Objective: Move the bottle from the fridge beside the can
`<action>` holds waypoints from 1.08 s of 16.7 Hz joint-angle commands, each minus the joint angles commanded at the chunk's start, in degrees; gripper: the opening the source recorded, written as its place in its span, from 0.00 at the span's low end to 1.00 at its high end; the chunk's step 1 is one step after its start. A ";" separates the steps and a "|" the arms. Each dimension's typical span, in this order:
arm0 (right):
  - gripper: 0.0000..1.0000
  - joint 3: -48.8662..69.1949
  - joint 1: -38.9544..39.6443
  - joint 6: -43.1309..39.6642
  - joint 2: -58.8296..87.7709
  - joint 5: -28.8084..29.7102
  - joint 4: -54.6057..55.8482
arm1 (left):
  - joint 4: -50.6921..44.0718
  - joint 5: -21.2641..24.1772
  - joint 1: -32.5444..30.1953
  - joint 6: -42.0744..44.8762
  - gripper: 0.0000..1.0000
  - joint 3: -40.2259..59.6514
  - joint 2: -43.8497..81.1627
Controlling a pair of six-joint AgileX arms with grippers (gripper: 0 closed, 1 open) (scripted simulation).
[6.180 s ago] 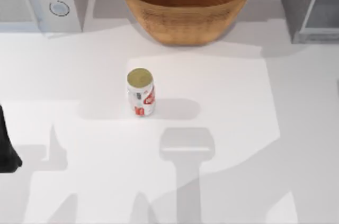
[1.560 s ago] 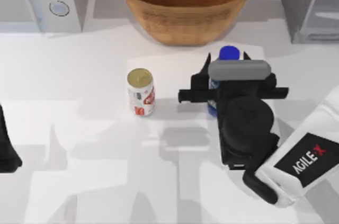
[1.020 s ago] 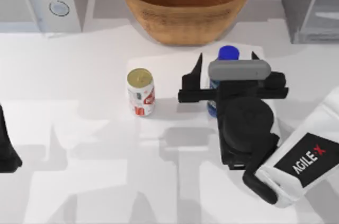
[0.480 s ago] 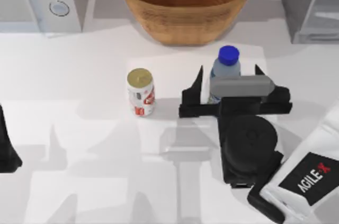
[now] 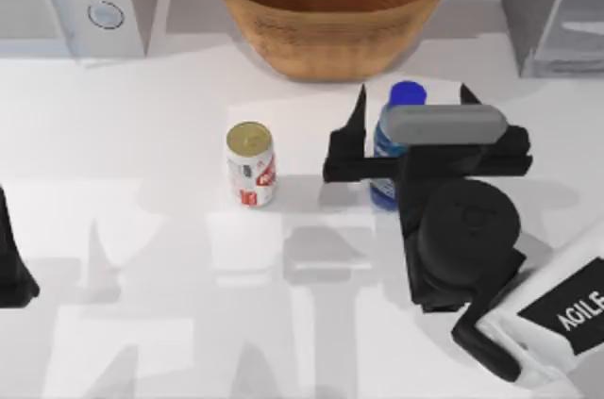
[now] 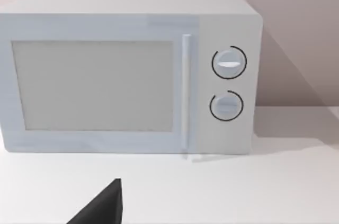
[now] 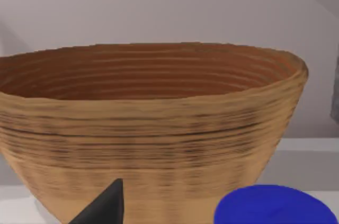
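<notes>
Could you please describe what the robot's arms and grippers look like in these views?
The right gripper is black with two pointed fingers, a grey bar across its top and a round black wrist; its arm is white with a black AGILE label. The left arm, at the table's left edge, looks black.

Table: plain white tabletop, crossed by soft grey shadows.
Wall: pale pinkish-grey wall at the far side.
Light: bright, from above.

One can, one bottle, one basket.
</notes>
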 joint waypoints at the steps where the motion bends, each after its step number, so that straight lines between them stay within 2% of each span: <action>1: 1.00 -0.25 -1.04 -0.10 -2.97 -1.74 -1.17 | 0.00 0.00 0.00 0.00 1.00 0.00 0.00; 7: 1.00 -5.34 -12.21 -0.60 -32.27 -15.63 -17.53 | 0.00 0.00 0.00 0.00 1.00 0.00 0.00; 13: 1.00 -16.60 -27.47 -0.66 -71.41 -30.34 -43.97 | 0.00 0.00 0.00 0.00 1.00 0.00 0.00; 18: 1.00 -27.66 -38.29 -0.36 -98.53 -39.63 -66.16 | 0.00 0.00 0.00 0.00 1.00 0.00 0.00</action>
